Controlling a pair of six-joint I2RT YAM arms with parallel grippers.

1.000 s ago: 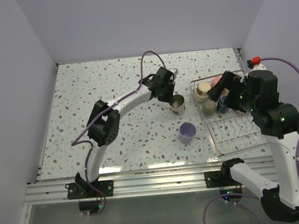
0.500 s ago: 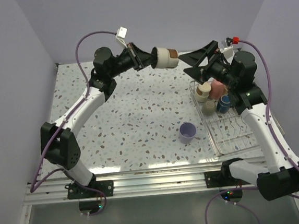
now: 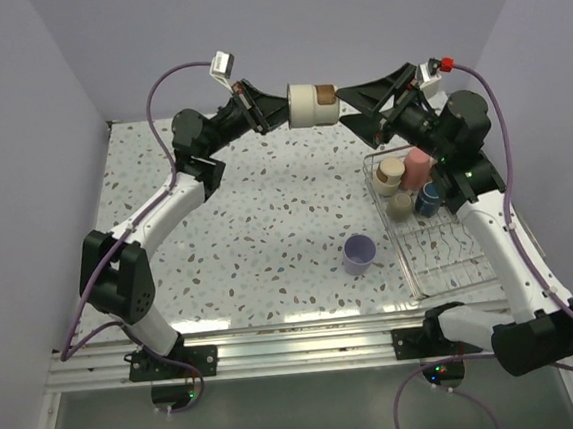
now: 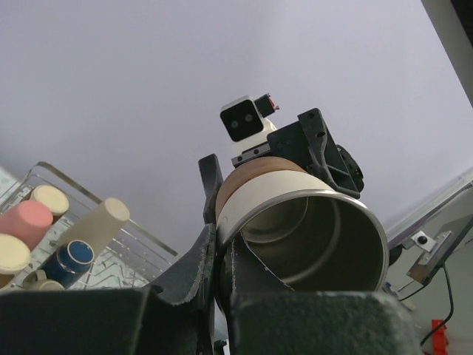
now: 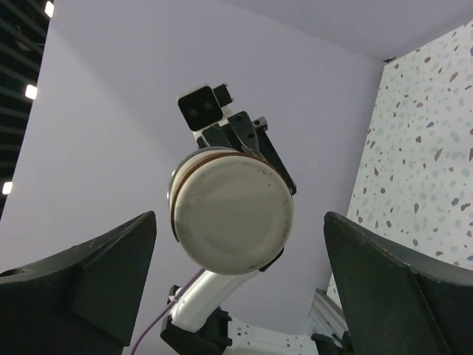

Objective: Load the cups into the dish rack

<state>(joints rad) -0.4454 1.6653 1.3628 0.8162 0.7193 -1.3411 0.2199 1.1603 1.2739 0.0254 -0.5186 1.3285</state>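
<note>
While left arm [image 3: 165, 205] holds cup [image 3: 307, 105] aloft, right arm [image 3: 494, 236] has neared

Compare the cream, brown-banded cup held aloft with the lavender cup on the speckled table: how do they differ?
The cream cup is lying sideways, clamped at its rim by the left gripper; the lavender cup stands upright on the table, untouched. The cream cup has a brown band; the lavender cup is plain. Both are outside the dish rack.
</note>
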